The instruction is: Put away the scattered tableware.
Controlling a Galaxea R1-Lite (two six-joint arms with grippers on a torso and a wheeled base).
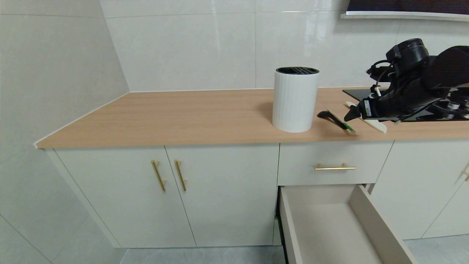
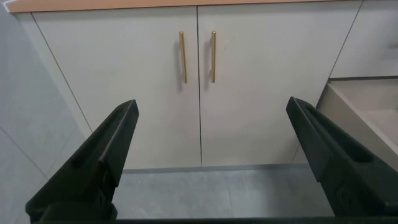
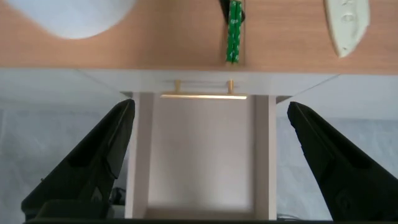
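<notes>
Right arm (image 1: 432,84) was held low over the tabletop (image 1: 183,113), at three o'clock of the white holder (image 1: 295,99), right fingers (image 3: 93,168) spread wide, empty, left fingers (image 2: 93,162) likewise parted

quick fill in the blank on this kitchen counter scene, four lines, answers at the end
1. The ribbed holder on the countertop is ___ with a black top.
2. The utensil nearest the holder has a ___ handle.
3. The lower drawer is pulled ___.
4. The right gripper holds ___.

Missing words: white; green; open; nothing
</notes>
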